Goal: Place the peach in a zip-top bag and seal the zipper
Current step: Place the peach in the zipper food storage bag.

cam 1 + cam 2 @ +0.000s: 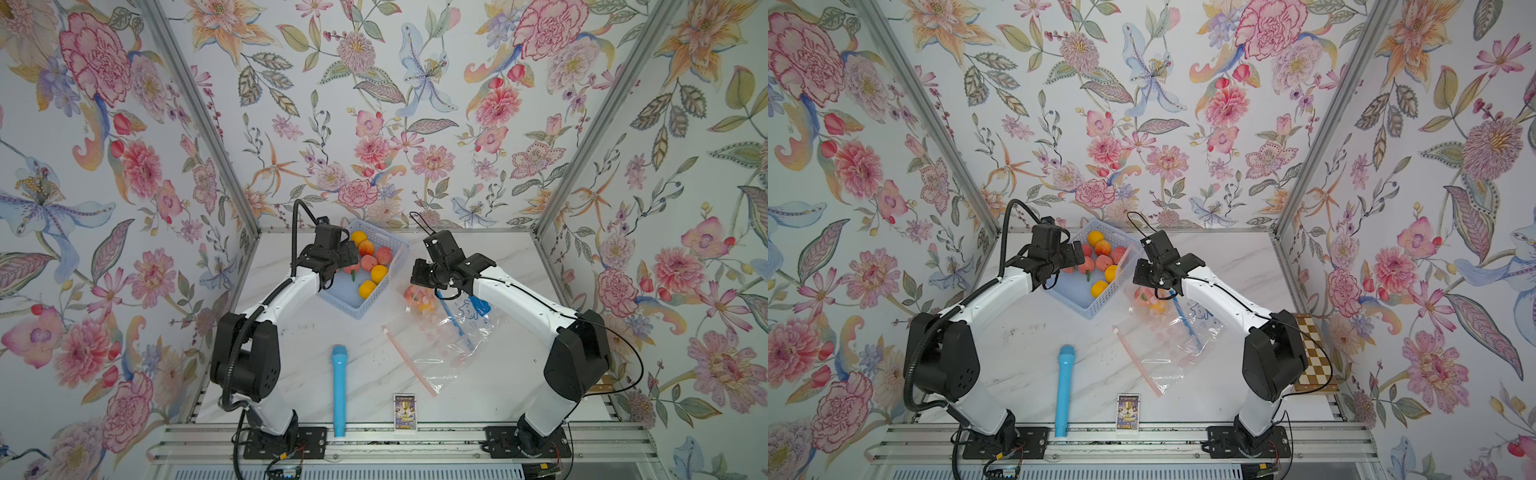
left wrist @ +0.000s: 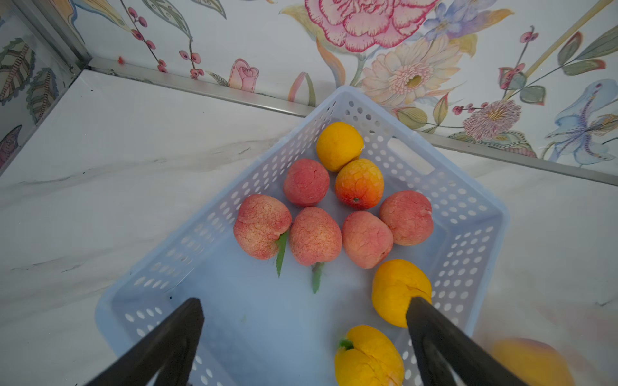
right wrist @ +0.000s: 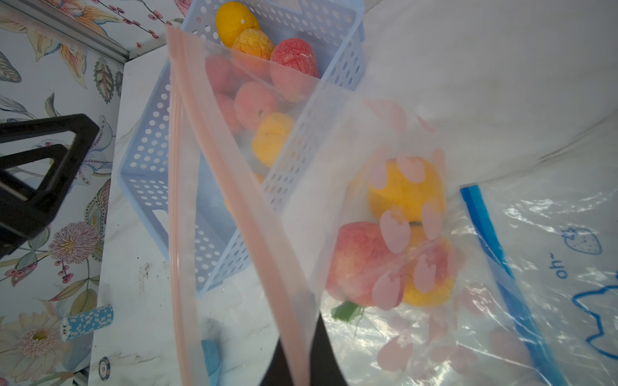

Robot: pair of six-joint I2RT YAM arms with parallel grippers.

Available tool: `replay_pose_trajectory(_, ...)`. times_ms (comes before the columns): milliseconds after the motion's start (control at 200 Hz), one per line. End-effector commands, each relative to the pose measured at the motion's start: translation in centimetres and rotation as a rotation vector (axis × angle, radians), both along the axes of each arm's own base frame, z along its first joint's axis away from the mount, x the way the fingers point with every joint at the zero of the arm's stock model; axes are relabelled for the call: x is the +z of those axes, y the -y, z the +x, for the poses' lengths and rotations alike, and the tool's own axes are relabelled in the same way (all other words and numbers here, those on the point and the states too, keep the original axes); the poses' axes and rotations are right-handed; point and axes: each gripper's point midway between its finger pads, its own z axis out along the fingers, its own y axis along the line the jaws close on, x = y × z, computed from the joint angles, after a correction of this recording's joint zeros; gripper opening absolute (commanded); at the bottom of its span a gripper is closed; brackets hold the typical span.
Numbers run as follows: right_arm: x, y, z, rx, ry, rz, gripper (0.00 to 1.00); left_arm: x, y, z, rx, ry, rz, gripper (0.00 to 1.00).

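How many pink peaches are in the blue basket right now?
5 pink peaches: two leafed side by side, a third beside them, one on each side of the orange-red fruit. None seem hidden.

Peaches point(image 1: 368, 262) lie in the rear basket point(image 1: 349, 297), zip-top bag point(image 1: 436, 353) just right of it.

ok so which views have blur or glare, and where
Right wrist: the pink zipper strip near the lens is soft, and the blue-zippered bag carries white glare. Left wrist: peaches in the basket sharp, fingers slightly soft, corner fruit blurred. In both top views: even light, faint sheen on the pink-zippered bag.
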Motion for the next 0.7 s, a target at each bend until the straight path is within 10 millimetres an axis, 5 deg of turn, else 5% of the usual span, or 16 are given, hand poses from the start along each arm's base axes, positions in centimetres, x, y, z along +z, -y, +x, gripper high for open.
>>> replay_pose_trajectory(0,0.9,-0.2,0.2,0.002,0.019,0.021,0.00,-1.1,-0.5,1.2,0.000,-0.046,-0.007,0.97)
replay_pose_trajectory(300,0.4,-0.2,0.2,0.000,0.008,0.020,0.00,-5.5,-1.4,3.9,0.066,-0.121,-0.111,0.92)
replay_pose_trajectory(696,0.0,-0.4,0.3,0.006,-0.005,0.021,0.00,-8.4,-3.2,6.0,0.170,-0.133,-0.213,0.86)
